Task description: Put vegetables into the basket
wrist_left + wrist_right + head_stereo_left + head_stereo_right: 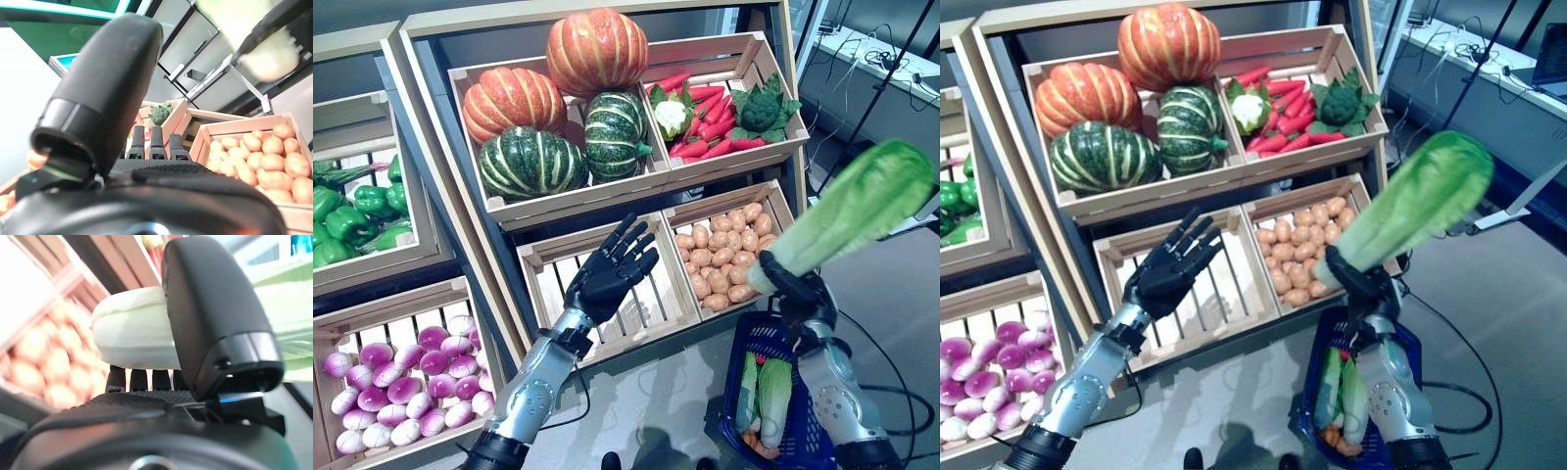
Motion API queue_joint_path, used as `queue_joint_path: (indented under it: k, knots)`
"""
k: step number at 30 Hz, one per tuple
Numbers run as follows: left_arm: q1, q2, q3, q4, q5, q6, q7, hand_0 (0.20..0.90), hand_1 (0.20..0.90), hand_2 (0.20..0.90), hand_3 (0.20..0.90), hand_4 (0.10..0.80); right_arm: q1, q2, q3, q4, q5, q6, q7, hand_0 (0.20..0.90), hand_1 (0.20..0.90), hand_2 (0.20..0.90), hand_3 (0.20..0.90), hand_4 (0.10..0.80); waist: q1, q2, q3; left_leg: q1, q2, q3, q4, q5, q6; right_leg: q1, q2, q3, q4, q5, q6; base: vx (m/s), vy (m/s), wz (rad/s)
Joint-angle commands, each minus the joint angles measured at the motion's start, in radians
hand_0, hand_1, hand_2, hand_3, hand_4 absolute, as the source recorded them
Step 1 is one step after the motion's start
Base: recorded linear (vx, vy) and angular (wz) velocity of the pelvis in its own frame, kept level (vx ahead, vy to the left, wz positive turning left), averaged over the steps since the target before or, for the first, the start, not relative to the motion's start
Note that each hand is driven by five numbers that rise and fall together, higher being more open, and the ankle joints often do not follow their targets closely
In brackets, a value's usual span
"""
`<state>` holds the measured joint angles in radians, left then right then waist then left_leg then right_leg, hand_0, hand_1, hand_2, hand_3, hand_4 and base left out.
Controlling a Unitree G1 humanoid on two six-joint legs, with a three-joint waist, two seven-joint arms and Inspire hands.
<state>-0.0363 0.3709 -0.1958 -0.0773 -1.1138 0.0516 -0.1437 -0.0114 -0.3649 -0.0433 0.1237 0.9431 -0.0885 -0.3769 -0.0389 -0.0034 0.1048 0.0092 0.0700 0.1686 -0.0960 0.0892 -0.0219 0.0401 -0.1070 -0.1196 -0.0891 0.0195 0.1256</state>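
Observation:
My right hand [800, 290] is shut on the pale stem of a long green cabbage [857, 209], which slants up to the right above the blue basket [803, 416]. The right wrist view shows the cabbage's white base [134, 335] pinched between thumb and fingers. The basket sits on the floor under that hand and holds two similar cabbages [771, 397] and something orange. My left hand [610, 272] hovers open, fingers spread, in front of an empty wooden crate [607, 284] in the lower middle of the shelf.
The shelf's crates hold pumpkins [558, 108], red peppers with cauliflower and broccoli [715, 117], potatoes [724, 259], green peppers [347, 211] and purple onions [406, 377]. A white table [881, 69] with cables stands at the far right.

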Motion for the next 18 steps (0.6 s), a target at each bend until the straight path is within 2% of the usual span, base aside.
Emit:
queue_joint_path:
  k: [1, 8, 10, 14, 18]
  knots:
    - [-0.072, 0.045, 0.044, -0.071, -0.036, -0.053, -0.056, 0.9, 0.9, 0.9, 0.9, 0.8, -0.085, -0.027, -0.129, -0.004, 0.045, -0.185, -0.045, 0.3, 0.3, 0.3, 0.3, 0.4, -0.013, -0.028, -0.001, 0.02, 0.053, 0.012, 0.009, -0.093, -0.041, -0.027, -0.038, 0.006, 0.026, 0.02, 0.02, -0.106, -0.023, -0.04]
    - [-0.157, 0.061, -0.003, -0.086, -0.037, -0.114, -0.075, 0.9, 0.9, 0.9, 0.9, 0.8, -0.172, -0.083, -0.101, 0.244, 0.084, -0.205, -0.016, 0.3, 0.3, 0.3, 0.3, 0.4, 0.007, -0.015, 0.147, -0.1, 0.05, -0.004, 0.062, -0.066, -0.033, -0.158, -0.026, 0.017, 0.126, 0.006, -0.009, -0.251, -0.044, -0.03]
    - [-0.205, 0.062, -0.03, -0.082, -0.029, -0.138, -0.077, 0.9, 0.9, 0.9, 0.9, 0.8, -0.219, -0.095, -0.072, 0.331, 0.13, -0.237, 0.003, 0.3, 0.3, 0.3, 0.3, 0.4, 0.019, -0.008, 0.216, -0.184, 0.053, -0.03, 0.146, -0.073, -0.034, -0.222, -0.02, 0.013, 0.205, -0.011, -0.024, -0.296, -0.097, 0.03]
    - [-0.279, 0.049, -0.059, -0.062, -0.013, -0.189, -0.092, 0.9, 0.9, 0.9, 0.9, 0.8, -0.322, -0.098, -0.029, 0.483, 0.177, -0.249, 0.009, 0.3, 0.3, 0.3, 0.3, 0.4, 0.037, 0.003, 0.299, -0.325, 0.041, -0.085, 0.282, -0.092, -0.029, -0.337, -0.016, 0.016, 0.326, -0.028, -0.039, -0.201, -0.06, 0.06]
    - [-0.351, 0.037, -0.089, -0.059, -0.001, -0.217, -0.086, 0.9, 0.9, 0.9, 0.9, 0.8, -0.419, -0.109, -0.008, 0.584, 0.211, -0.243, 0.018, 0.3, 0.3, 0.3, 0.3, 0.4, 0.047, 0.015, 0.35, -0.423, 0.024, -0.096, 0.37, -0.112, -0.023, -0.422, -0.02, 0.008, 0.414, -0.048, -0.043, -0.164, -0.037, 0.06]
